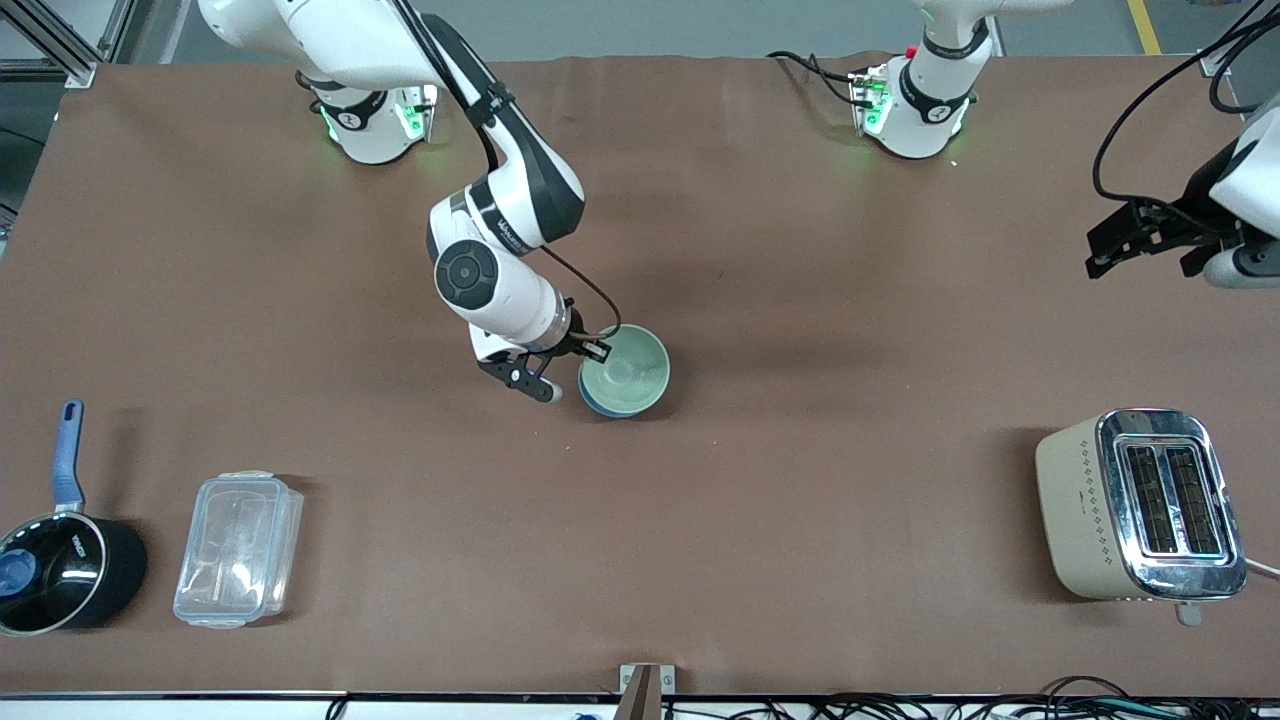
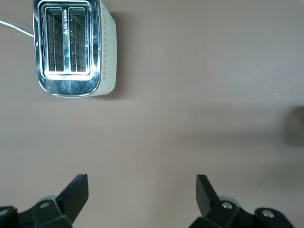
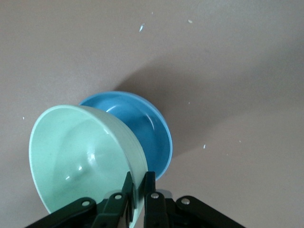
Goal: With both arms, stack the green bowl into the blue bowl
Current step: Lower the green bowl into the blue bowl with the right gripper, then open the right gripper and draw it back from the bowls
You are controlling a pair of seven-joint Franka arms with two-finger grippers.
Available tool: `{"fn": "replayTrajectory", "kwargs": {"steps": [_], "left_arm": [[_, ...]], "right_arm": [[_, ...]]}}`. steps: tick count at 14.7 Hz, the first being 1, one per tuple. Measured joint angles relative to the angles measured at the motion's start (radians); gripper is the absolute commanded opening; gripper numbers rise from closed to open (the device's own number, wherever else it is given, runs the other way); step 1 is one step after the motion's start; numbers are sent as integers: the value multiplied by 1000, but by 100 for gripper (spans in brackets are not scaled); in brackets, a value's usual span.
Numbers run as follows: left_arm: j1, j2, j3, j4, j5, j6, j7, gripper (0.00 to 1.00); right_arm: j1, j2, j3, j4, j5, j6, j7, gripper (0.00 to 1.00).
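The pale green bowl (image 1: 628,368) is held tilted in the air over the sky-blue bowl (image 1: 598,402) at the middle of the table. My right gripper (image 1: 578,352) is shut on the green bowl's rim on the side toward the right arm's end. In the right wrist view the fingers (image 3: 150,187) pinch the green bowl's wall (image 3: 80,152), with the blue bowl (image 3: 147,133) under it. My left gripper (image 1: 1135,240) is open and empty, up over the bare table near the left arm's end, away from the bowls; its jaws show spread wide in the left wrist view (image 2: 142,190).
A beige and chrome toaster (image 1: 1140,505) stands nearer the front camera at the left arm's end; it also shows in the left wrist view (image 2: 71,47). A black saucepan with a blue handle (image 1: 60,560) and a clear plastic box (image 1: 238,548) stand at the right arm's end.
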Motion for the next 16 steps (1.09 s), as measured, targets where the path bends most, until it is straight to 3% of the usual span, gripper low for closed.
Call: {"fn": "replayTrajectory", "kwargs": {"steps": [5,11,13,16], "left_arm": [[-44,-67,1,-57,-2,-17,-1,100],[-44,-106,4,-84,-15,-18,-1,100],[-41,-105,6,-88,-15,-17,-1,100],[-41,-101,6,-90,-16,-15,-1,100]], "right_arm": [[-2,10,-5,-1,-6,23,-37,12],[0,19,-6,-30,-6,24,-91,20],[0,19,-5,-31,-6,24,-93,29],[0,17,-8,-31,-6,25,-95,70]]}}
